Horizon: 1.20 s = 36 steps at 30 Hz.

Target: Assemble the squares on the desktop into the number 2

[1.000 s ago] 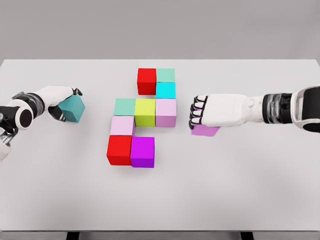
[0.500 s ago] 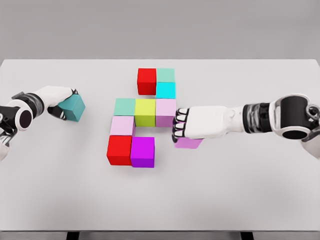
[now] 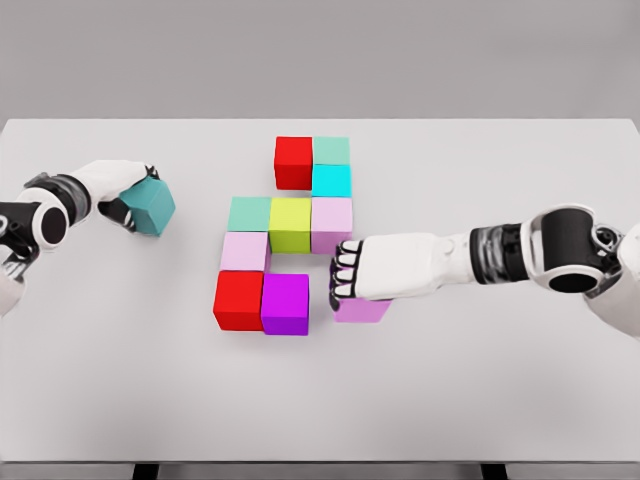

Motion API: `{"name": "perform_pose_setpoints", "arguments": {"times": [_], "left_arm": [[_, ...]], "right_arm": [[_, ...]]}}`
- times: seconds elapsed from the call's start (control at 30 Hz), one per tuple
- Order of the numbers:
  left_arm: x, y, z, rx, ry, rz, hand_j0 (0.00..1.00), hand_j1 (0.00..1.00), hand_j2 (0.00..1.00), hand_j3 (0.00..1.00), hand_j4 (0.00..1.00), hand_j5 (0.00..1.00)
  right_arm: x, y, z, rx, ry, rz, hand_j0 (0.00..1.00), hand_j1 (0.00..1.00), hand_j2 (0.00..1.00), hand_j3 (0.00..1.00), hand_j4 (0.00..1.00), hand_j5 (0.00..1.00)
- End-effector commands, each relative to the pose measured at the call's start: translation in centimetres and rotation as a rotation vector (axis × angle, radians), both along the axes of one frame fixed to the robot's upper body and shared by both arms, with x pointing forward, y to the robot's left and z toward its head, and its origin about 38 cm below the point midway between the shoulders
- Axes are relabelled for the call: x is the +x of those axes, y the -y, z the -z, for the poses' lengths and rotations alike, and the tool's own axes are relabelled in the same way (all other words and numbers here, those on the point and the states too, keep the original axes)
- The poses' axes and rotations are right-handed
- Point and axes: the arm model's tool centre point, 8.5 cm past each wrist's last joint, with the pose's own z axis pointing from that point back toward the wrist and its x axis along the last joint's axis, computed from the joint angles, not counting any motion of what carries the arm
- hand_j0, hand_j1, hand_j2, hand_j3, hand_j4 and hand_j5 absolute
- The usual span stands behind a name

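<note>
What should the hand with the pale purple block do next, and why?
Probably slide it a little further left. The right hand holds the pale purple block level with the bottom row, a small gap short of the purple block; closing that gap would extend the 2's base.

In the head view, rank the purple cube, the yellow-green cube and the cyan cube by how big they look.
1. purple cube, the largest-looking, though it also sits nearest the camera.
2. yellow-green cube, a little smaller.
3. cyan cube, the smallest-looking, but partly hidden and farther back.
The differences are slight; the cubes may well be equal.
</note>
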Motion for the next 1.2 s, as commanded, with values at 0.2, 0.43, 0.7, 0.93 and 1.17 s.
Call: {"name": "perform_pose_setpoints", "arguments": {"times": [0.2, 0.43, 0.7, 0.93, 1.17], "left_arm": [[2.1, 1.5, -0.1, -0.042, 0.002, -0.021, 0.41, 0.41, 0.41, 0.41, 0.41, 0.41], [3.9, 3.0, -0.1, -0.080, -0.003, -0.042, 0.36, 0.36, 0.36, 0.36, 0.36, 0.36], [5.3, 5.3, -1.0, -0.076, 0.031, -0.043, 0.35, 0.35, 0.35, 0.35, 0.35, 0.35], [6.4, 6.6, -2.0, -0.093, 0.068, -0.078, 0.34, 0.34, 0.34, 0.34, 0.34, 0.34], [7.5, 9.7, -2.0, -0.109, 0.091, -0.105, 0.34, 0.34, 0.34, 0.34, 0.34, 0.34]], "right_arm": [[-0.4, -1.5, 0.0, 0.044, -0.029, -0.026, 0.44, 0.44, 0.44, 0.44, 0.44, 0.44], [-0.4, -1.4, -0.1, 0.054, -0.038, -0.024, 0.44, 0.44, 0.44, 0.44, 0.44, 0.44], [-0.3, -1.3, -0.3, 0.059, -0.041, -0.021, 0.44, 0.44, 0.44, 0.44, 0.44, 0.44], [-0.2, -1.1, -0.4, 0.061, -0.036, -0.017, 0.44, 0.44, 0.44, 0.44, 0.44, 0.44], [-0.3, -1.3, -0.4, 0.064, -0.036, -0.020, 0.44, 0.44, 0.44, 0.44, 0.44, 0.44]]}}
